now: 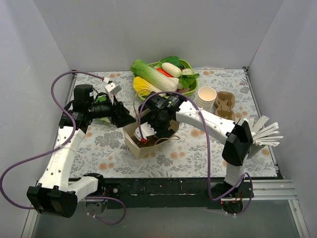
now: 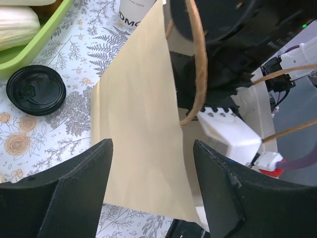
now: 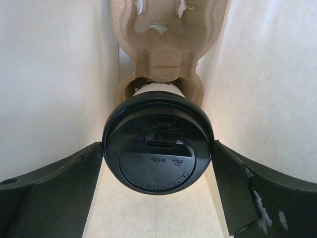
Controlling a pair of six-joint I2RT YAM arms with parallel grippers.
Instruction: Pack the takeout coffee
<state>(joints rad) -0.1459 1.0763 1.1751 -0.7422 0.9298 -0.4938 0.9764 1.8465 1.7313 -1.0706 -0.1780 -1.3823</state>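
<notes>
**Ana:** Where is the takeout coffee [image 3: 157,166]?

**Ben:** It is down inside the paper bag [image 1: 135,145]. It stands upright in a cardboard cup tray [image 3: 166,44] at the bottom. Its black lid faces up.

**Ana:** Why is it in the tray?

**Ben:** I think the tray stops the cup from tipping over in the bag.

**Ana:** What is the right claw [image 3: 157,144] doing?

**Ben:** It is spread wide, with one finger on each side of the lid, very close to it. It does not look like it squeezes the cup.

**Ana:** And the right arm [image 1: 203,121]?

**Ben:** It reaches in over the worktop [image 1: 198,146] from the right. It bends above the bag and points its claw down into the opening.

**Ana:** Why is the left claw [image 2: 152,144] at the bag?

**Ben:** I think it keeps the bag steady and open, so the other arm fits in. The bag's side wall lies between its two fingers. The fingers are partly apart, and I cannot tell if they pinch the paper.

**Ana:** How is the left arm [image 1: 64,148] set?

**Ben:** It goes up the left side, then bends in toward the bag's left rim.

**Ana:** Is anything else close by?

**Ben:** A loose black lid [image 2: 35,90] lies on the worktop near the bag.
</notes>
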